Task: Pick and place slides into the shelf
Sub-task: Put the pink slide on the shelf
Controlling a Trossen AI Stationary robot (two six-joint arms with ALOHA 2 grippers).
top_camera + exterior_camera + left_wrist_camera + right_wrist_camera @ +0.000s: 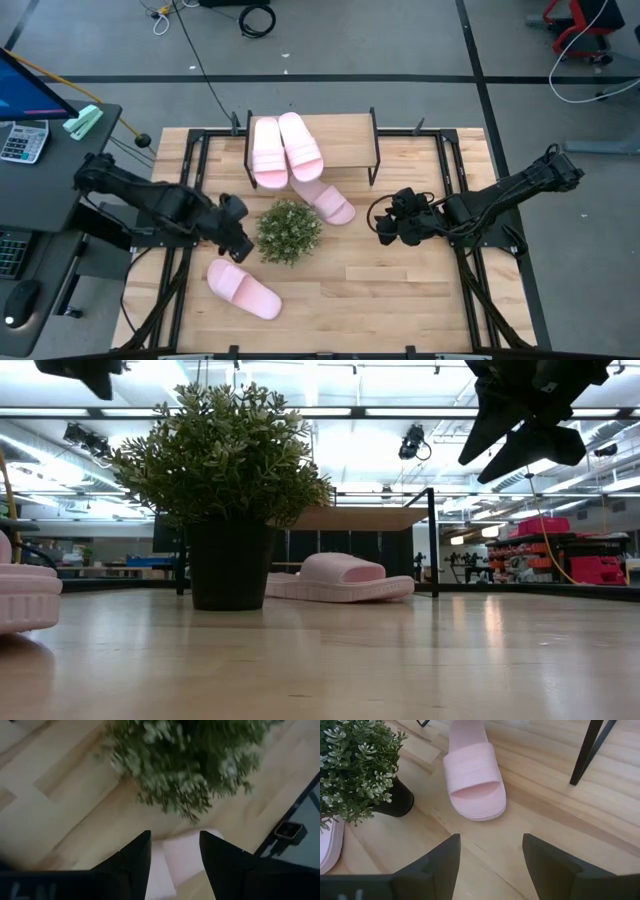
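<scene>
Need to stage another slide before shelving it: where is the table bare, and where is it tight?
Bare: the shelf top's right half, beside the two slides on its left half; the table between the plant and the right pincer, and all along its front right. Crowded: around the plant, hemmed by the left pincer, the slide at the shelf's front and the front-left slide.

This is looking like a robotics lab or workshop hall. A wooden bench point(400, 290) is standing on a bare grey floor point(400, 40) marked with dark tape lines, and loose cables point(255, 18) are lying across it on the far side. To the left, a desk is carrying a monitor point(25, 85) and a calculator point(22, 140). Beyond the bench, long ceiling strip lights point(330, 410) are shining over an open hall, with red equipment point(590, 555) standing at the right.
</scene>
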